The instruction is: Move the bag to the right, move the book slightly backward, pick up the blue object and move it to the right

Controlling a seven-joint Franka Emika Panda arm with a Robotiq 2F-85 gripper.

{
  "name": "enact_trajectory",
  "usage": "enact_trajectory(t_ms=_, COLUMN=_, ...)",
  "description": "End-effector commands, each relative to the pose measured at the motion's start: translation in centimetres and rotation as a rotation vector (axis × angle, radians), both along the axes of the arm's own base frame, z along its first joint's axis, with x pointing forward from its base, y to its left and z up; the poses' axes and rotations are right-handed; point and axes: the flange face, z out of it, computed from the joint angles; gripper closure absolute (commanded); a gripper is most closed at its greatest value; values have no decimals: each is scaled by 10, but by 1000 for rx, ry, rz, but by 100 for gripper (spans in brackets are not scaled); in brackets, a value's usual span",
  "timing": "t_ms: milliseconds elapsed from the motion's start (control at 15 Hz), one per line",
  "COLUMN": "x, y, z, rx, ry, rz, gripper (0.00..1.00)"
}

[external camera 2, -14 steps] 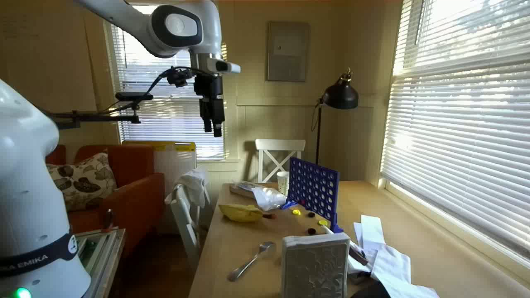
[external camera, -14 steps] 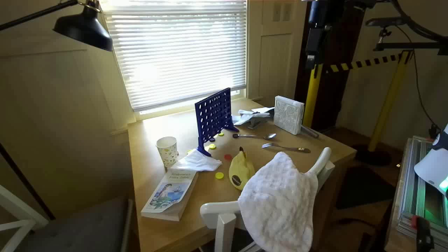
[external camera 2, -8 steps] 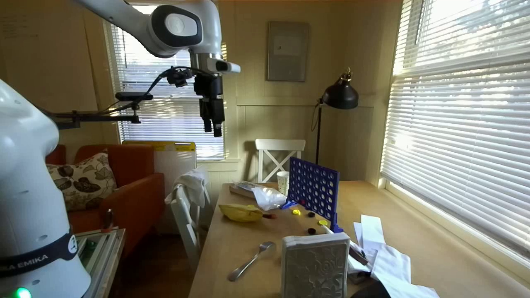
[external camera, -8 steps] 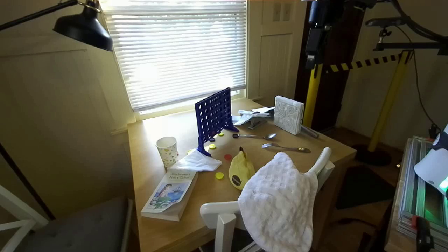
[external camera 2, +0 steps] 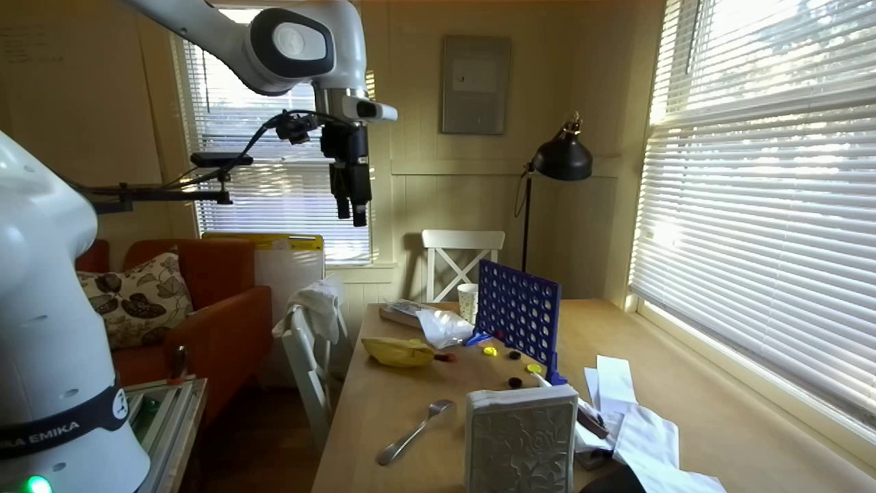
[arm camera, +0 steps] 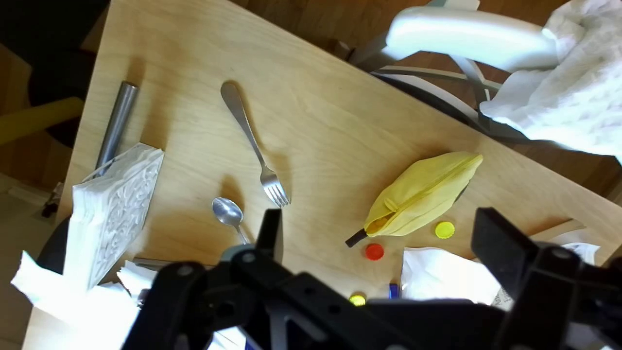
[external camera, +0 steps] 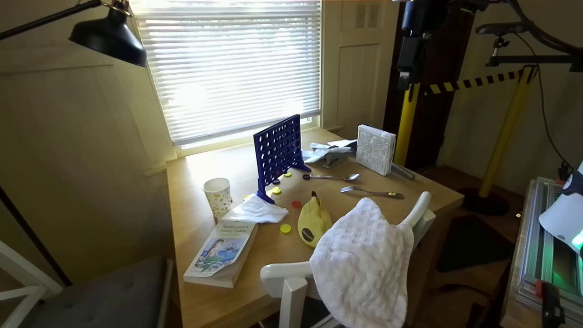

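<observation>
A blue game grid (external camera: pixel 276 126) stands upright on the table and also shows in an exterior view (external camera 2: pixel 520 276). In the wrist view only small blue parts (arm camera: pixel 393 291) show past the gripper. A white plastic bag (external camera: pixel 257 210) lies beside its foot, also in the wrist view (arm camera: pixel 440 274). The book (external camera: pixel 221 255) lies flat at the table edge, touching or close to the bag. A yellow banana-shaped pouch (arm camera: pixel 423 194) also shows in both exterior views (external camera 2: pixel 398 352). My gripper (arm camera: pixel 380 221) is open and empty, high above the table (external camera 2: pixel 352 220).
A patterned cup (external camera: pixel 217 196) stands behind the book. A fork (arm camera: pixel 250 141), a spoon (arm camera: pixel 227 211), a white carved block (external camera 2: pixel 521 438), papers (external camera 2: pixel 647 435) and several coloured discs (external camera: pixel 285 228) are on the table. A chair with a white cloth (external camera: pixel 364 264) stands against it.
</observation>
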Motion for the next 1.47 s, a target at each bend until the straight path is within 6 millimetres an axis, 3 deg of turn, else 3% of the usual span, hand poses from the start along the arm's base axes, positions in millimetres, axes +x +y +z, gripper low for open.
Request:
enact_trajectory(t_ms=0, x=0, y=0, z=1, rx=0, ry=1, rz=0, gripper=0)
enact_trajectory(t_ms=267, x=11, y=-6, z=-10, rx=8, ry=-49, rz=-69, gripper=0)
enact_trajectory(t_ms=400, x=31, y=-7, z=-32, rx=15, ry=-79, rz=-156, gripper=0)
enact_trajectory(t_ms=533, x=53, y=-11, z=-58, rx=12, ry=-78, rz=-231, gripper=0)
enact_trajectory(t_ms=667, x=74, y=-7, z=-99, rx=27, ry=-3, rz=-235, gripper=0)
enact_trajectory(t_ms=933, x=97, y=9, z=-180, rx=63, ry=191, rz=-121, gripper=0)
enact_trajectory(t_ms=1133, x=113, y=19, z=-225, rx=61, ry=280, rz=-25, gripper=0)
enact_trajectory(t_ms=1267, x=123, y=23, z=-250, rx=31, ry=335, rz=-6, gripper=0)
enact_trajectory(t_ms=1333, x=124, y=24, z=-249, rx=11, ry=354, rz=11, gripper=0)
enact_trajectory(t_ms=1400, x=110, y=18, z=-241, rx=36, ry=312, rz=-25, gripper=0)
